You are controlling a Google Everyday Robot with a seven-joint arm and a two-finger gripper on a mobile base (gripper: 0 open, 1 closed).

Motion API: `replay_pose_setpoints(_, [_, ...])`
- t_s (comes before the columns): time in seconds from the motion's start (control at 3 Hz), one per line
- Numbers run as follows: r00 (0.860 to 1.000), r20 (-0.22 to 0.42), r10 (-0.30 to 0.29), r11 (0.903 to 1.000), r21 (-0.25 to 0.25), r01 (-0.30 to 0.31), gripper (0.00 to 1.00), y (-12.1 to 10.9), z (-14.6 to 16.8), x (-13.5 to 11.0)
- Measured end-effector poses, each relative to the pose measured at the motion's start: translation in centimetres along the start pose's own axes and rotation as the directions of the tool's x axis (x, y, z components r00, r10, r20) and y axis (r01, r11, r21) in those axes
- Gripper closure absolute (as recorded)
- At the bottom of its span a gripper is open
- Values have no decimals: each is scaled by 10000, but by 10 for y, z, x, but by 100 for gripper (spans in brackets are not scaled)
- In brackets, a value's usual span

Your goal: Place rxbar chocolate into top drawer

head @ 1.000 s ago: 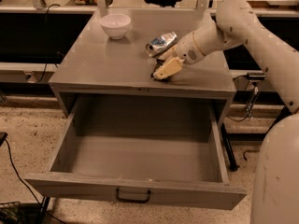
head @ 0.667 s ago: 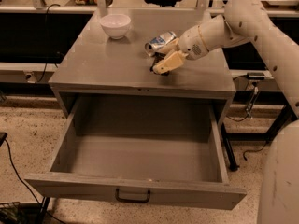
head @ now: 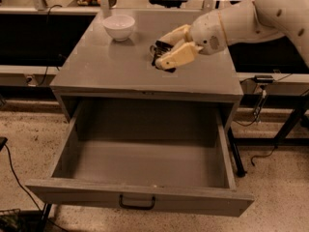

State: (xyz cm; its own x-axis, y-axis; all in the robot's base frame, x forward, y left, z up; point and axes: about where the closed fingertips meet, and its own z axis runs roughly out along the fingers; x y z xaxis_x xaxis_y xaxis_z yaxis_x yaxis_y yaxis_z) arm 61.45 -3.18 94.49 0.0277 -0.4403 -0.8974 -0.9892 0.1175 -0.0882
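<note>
The rxbar chocolate (head: 164,52) shows only as a dark patch between the cream fingers, above the cabinet top (head: 111,66) right of centre. My gripper (head: 160,50) reaches in from the right, low over the top, closed, with one finger behind the dark bar and one in front of it. I cannot tell whether the fingers touch it. The top drawer (head: 140,197) is pulled out wide below, nothing lies in it, and its dark handle (head: 137,203) is centred on the front panel. The shiny can is hidden behind the gripper.
A white bowl (head: 119,27) stands at the back left of the cabinet top. My arm (head: 251,18) comes in from the upper right. Cables and black table legs (head: 289,124) stand on the floor to the right of the cabinet.
My gripper has moved left and slightly back across the cabinet top, and its fingers are now closed, with one behind the dark bar and one in front of it. The drawer and the bowl have not moved.
</note>
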Motion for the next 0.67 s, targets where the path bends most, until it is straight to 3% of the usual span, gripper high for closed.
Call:
replay_pose_setpoints(0.33, [9963,-763,386,9992,167,-374,100,61,-6,24])
replay_pose_setpoints(0.67, [9936,-951,615,9977,-220,-638,100,72,8,40])
